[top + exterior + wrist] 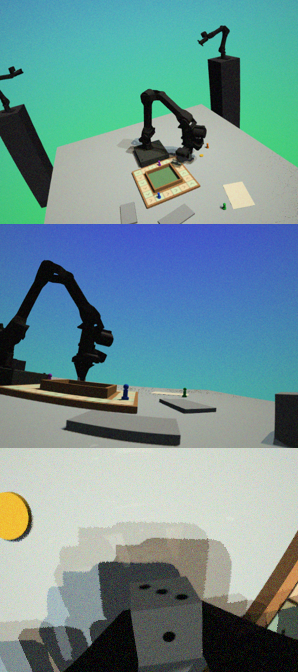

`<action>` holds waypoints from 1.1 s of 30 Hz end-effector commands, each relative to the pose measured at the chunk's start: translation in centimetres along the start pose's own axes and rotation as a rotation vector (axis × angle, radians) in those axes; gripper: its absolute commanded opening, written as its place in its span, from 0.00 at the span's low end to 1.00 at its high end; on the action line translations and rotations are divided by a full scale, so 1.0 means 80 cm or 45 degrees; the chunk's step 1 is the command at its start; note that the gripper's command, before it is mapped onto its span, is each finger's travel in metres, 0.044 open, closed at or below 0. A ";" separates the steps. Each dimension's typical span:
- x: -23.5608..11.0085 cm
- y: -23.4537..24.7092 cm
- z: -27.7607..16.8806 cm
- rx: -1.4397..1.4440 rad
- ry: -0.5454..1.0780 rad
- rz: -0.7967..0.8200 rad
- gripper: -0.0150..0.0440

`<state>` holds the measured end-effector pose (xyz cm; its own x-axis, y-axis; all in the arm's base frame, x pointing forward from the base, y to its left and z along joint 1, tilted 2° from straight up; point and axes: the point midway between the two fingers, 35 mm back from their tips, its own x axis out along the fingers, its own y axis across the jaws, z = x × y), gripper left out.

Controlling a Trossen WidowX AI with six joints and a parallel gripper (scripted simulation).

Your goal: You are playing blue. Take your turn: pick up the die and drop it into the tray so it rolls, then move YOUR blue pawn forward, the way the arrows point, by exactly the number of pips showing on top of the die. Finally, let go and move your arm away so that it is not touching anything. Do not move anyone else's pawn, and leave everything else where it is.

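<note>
The gripper (81, 379) (167, 620) points down beyond the tray, beside the board's far edge, and is shut on the grey die (168, 635). The die shows one face with three pips and one with a single pip. The blue pawn (158, 195) (125, 392) stands upright on a pale green square of the board's near side, beside the corner square. The tray (168, 185) (76, 387) has brown walls and a green floor, and is empty in the top view. The arrow-marked board (168, 193) surrounds it. In the top view the arm hides the die.
A purple pawn (159, 163) (49, 376) stands on the board's far side. A yellow disc (201, 155) (12, 516) and orange pawn (207, 146) are beyond the gripper. A green pawn (224, 206) (184, 393) stands by a cream sheet (238, 195). Grey slabs (128, 213) (176, 214) lie in front.
</note>
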<state>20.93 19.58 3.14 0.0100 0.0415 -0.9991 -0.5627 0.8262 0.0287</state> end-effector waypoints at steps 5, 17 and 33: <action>-0.069 -0.002 0.005 -0.001 -0.031 0.007 0.25; -0.133 -0.010 -0.008 0.011 -0.030 0.006 0.25; -0.115 -0.102 -0.008 0.345 -0.021 0.009 0.25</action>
<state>24.44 13.13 12.45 0.0274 0.0532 -0.9982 -0.3694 0.9284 0.0393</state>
